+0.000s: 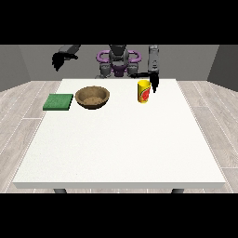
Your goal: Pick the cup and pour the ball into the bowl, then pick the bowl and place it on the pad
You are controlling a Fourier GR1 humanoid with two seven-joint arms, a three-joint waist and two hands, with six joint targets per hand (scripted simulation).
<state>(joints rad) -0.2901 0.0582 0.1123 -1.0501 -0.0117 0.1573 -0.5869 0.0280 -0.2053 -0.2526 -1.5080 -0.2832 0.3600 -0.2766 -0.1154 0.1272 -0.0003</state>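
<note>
the yellow cup (144, 91) stands upright on the tabletop (121, 144), its long axis vertical, toward the far right of the view. your nearer hand is the hand at the view's right (153, 82): it hangs just beside the cup's upper right edge, so the cup lies just to its left in the view. you can't tell whether its fingers are spread or touching the cup. the wooden bowl (93, 97) sits left of the cup, the green pad (58, 102) further left. the hand at the view's left (59, 59) hangs raised, well apart, fingers unclear.

Large white table (121, 153) (square-edged top), grey wood-plank floor (21, 102), plain grey walls (18, 65) behind
</note>
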